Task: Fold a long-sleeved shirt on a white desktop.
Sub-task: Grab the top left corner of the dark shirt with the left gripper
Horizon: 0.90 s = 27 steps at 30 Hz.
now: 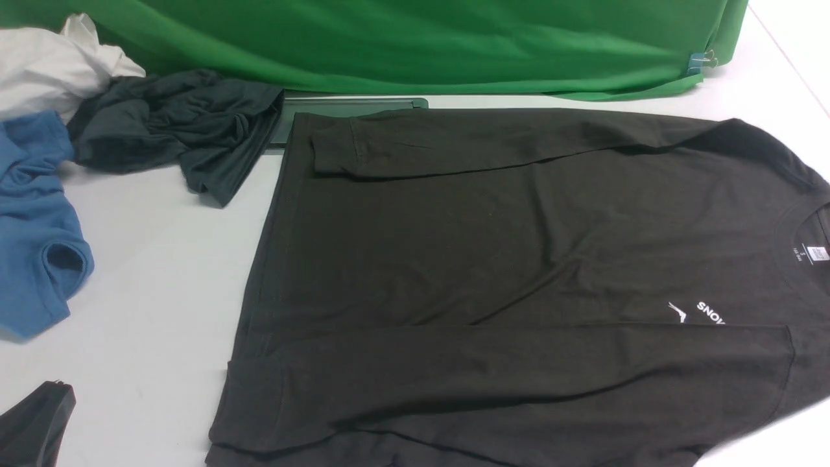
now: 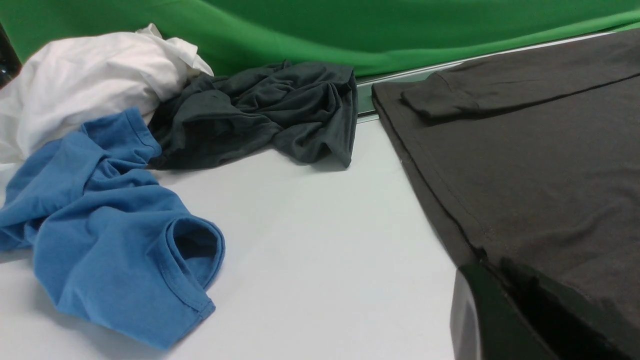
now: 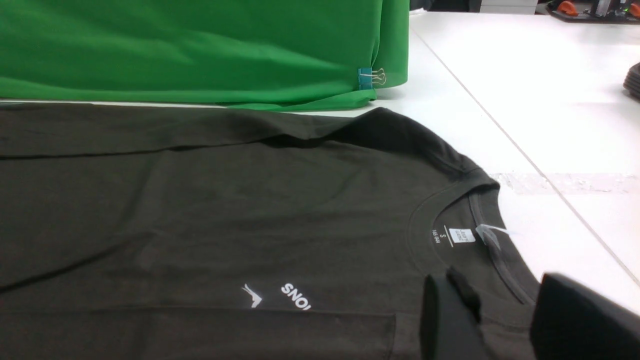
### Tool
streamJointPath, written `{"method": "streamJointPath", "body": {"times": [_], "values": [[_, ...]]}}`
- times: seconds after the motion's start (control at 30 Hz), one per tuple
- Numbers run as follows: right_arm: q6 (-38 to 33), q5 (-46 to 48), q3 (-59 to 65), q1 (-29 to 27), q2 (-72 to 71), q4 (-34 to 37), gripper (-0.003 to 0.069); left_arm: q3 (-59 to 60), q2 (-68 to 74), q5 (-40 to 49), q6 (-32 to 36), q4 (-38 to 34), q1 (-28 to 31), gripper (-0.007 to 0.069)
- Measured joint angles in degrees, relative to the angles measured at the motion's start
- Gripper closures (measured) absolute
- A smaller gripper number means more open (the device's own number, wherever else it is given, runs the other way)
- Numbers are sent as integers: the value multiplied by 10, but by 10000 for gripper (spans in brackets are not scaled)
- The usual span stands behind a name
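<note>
**Shirt flat, both sleeves folded in; body fold not yet made.**

Nearest, the left gripper (image 1: 52,397) is closed on nothing, well off the hem. The right gripper (image 3: 500,287) hangs with jaws apart over the shoulder, beside the collar. The long-sleeved shirt (image 1: 519,259) lies centre-right on the white desktop (image 1: 149,272), hem toward the left arm. Risk: a pinch catching only the top layer would likely drag the near sleeve (image 1: 506,370) out of its fold. A fold carried leftward could snag the grey-teal garment (image 1: 181,130), just beside the far hem corner. No bin or box seen, just a draped green cloth and a thin flat tray behind.
</note>
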Motion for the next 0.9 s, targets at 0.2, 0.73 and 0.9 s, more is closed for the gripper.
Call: {"method": "streamJointPath", "body": {"times": [0.2, 0.73, 0.9], "values": [[0, 0, 0, 0, 0, 0, 418, 0, 0, 0, 0, 0, 0, 606], [160, -216, 0, 0, 0, 0, 418, 0, 0, -95, -30, -69, 0, 606], [314, -317, 0, 0, 0, 0, 418, 0, 0, -286, -92, -221, 0, 606]]}}
